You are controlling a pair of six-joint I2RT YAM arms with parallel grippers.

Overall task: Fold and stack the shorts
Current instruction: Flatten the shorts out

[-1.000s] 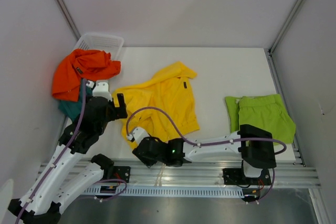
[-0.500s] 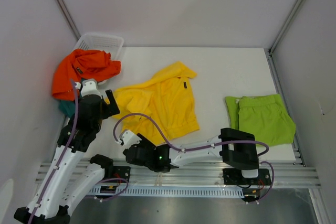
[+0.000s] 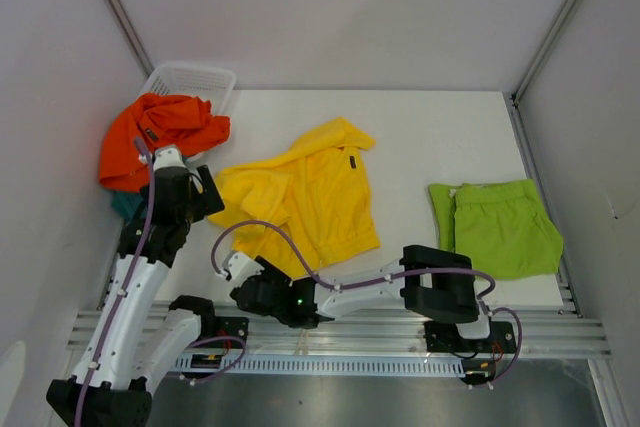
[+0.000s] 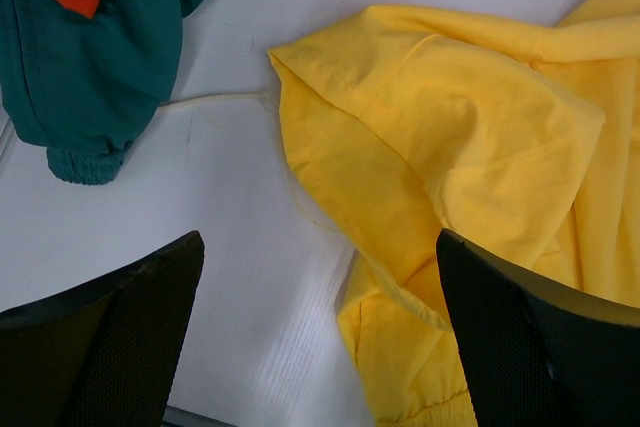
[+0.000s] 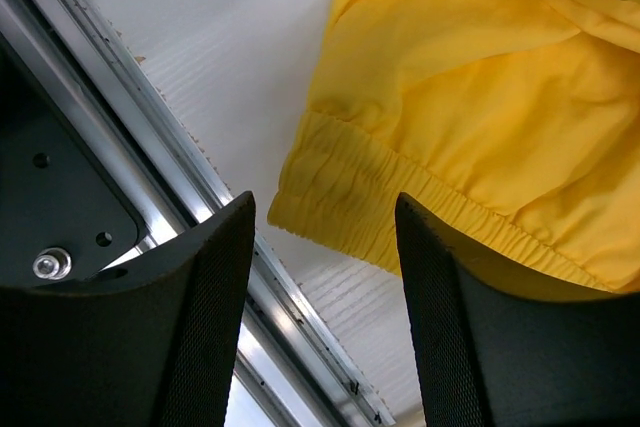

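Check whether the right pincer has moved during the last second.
Yes. The right pincer slid left along the rail, beneath the yellow shorts' near edge.

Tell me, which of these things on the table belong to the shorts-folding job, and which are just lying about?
Part of the job:
- yellow cloth shorts, crumpled mid-table
- lime green cloth shorts, lying flat at the right
- orange cloth shorts, bunched at the far left
- teal cloth shorts, partly under the orange pair

Just lying about:
- white plastic mesh basket, behind the orange pair
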